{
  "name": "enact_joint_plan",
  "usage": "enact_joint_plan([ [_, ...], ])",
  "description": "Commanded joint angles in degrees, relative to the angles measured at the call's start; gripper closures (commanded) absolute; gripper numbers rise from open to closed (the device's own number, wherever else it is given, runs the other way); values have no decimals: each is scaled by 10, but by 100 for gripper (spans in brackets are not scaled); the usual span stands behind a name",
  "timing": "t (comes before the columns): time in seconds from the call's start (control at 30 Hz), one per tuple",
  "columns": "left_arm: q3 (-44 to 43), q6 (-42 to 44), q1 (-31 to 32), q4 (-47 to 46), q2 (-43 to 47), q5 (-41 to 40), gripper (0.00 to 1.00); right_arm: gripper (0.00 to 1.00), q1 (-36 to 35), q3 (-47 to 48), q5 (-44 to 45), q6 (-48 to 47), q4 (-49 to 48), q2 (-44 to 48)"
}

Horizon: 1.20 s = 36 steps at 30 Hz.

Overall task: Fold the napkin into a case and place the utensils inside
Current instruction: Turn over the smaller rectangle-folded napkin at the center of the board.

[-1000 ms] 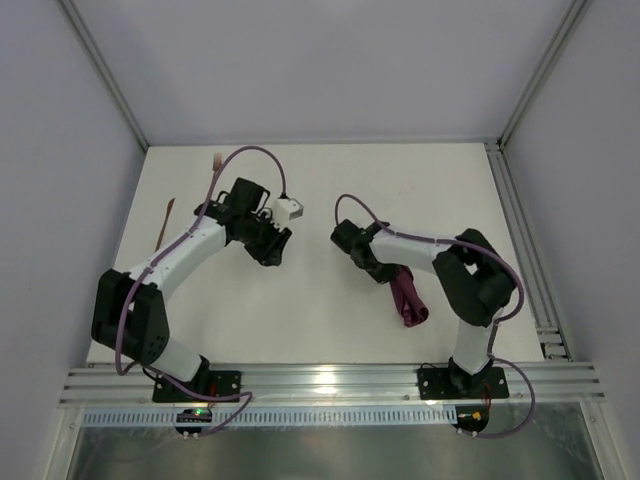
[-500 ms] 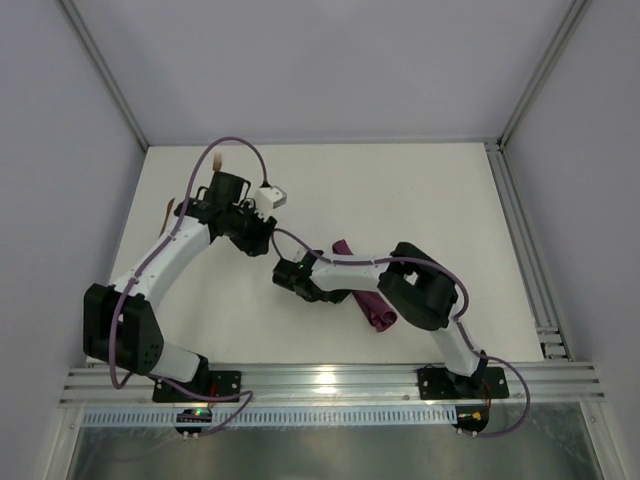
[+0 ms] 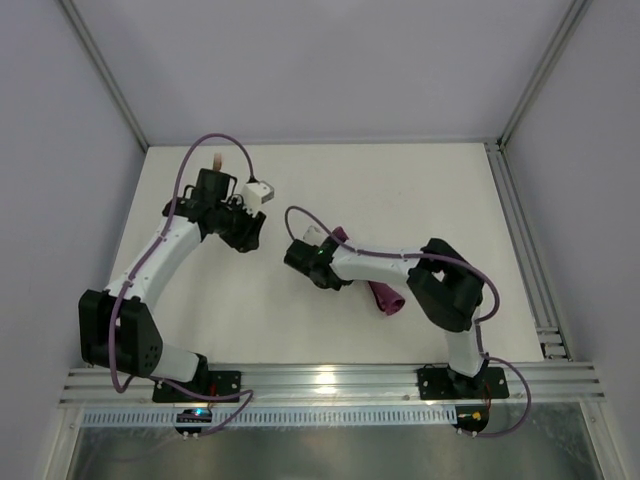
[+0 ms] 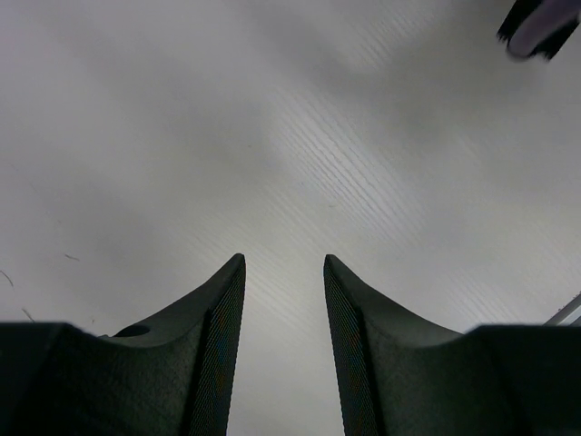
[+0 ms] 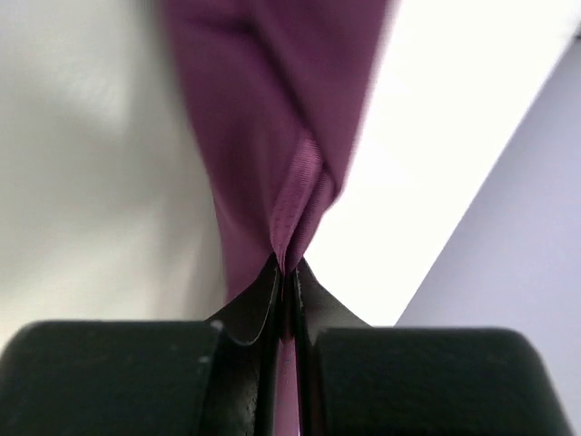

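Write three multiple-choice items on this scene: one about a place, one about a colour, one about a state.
1. Where is the plum-purple shiny cloth napkin?
A. near the middle of the white table
B. in the far left corner
C. on the metal rail

2. What colour is the thin looped cable on each arm?
A. yellow
B. mauve
C. green

3. How is the left gripper?
A. shut on the napkin
B. shut on nothing
C. open and empty

Answers:
1 A: the right gripper pinches it there.
2 B: both loops are mauve.
3 C: its wrist view shows the jaws apart with nothing between them.
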<state>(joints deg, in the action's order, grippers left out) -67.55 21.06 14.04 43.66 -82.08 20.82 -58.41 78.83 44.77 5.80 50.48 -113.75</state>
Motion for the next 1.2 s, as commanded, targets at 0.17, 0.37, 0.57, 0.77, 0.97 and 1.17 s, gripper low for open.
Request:
enact_joint_plan([
  [0.17,-28,14,-22,8,25,19,57,96,105,-82,108,-78,-72,78],
  [0.37,-29,12,-31,5,23,24,57,96,86,-92,68,-59,-91,36],
  [0.57,-30,13,-35,6,25,26,57,96,16,-40,23,-1,-71,-74],
  [0.77,-29,13,-41,6,24,31,57,92,-28,-8,-23,21,-77,-94],
  [0.97,-27,10,-43,4,18,32,56,61,-64,7,-77,25,-105,-73],
  [1.17,-37,7,-44,5,14,34,54,49,-102,29,-92,18,-114,-37],
])
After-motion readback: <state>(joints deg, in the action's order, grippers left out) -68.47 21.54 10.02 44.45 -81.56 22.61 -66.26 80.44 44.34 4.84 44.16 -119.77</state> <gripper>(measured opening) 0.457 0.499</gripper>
